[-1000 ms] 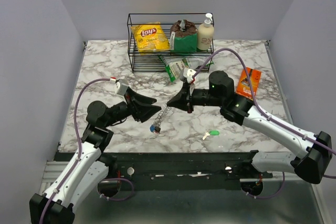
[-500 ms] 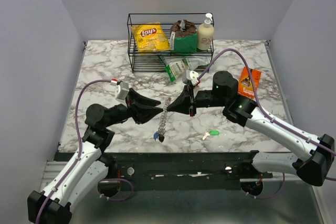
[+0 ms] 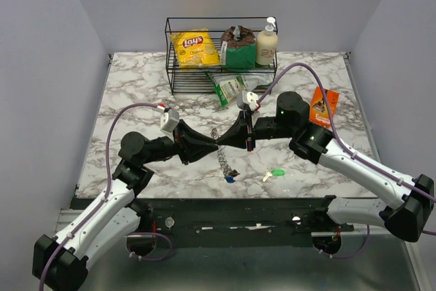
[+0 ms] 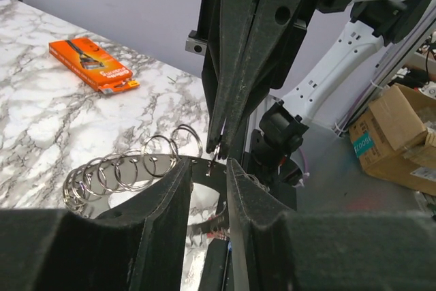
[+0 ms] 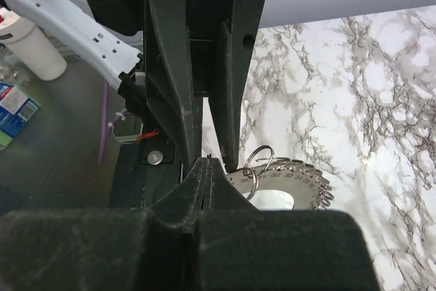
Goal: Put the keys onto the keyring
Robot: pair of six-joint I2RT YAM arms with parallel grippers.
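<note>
Pinching keyring point(image 4: 122, 172) end, right pincer point(image 5: 204, 165) clamped; left pincer point(image 4: 208, 168) slightly apart alongside.

From above, we cannot make out the spot where the left gripper point(image 3: 212, 144) and the right gripper point(image 3: 225, 141) meet, as the middle of the keyring point(image 3: 222, 159) is lost among the dark fingertips. At its lower end we read a blue key point(image 3: 230, 179) and a darker speck beside it, too small to name. In the left wrist view the left gripper's blurred fingers point(image 4: 157, 216) cover the ring's near coils. In the right wrist view the right gripper's fingers point(image 5: 178, 204) hide its lower half.
</note>
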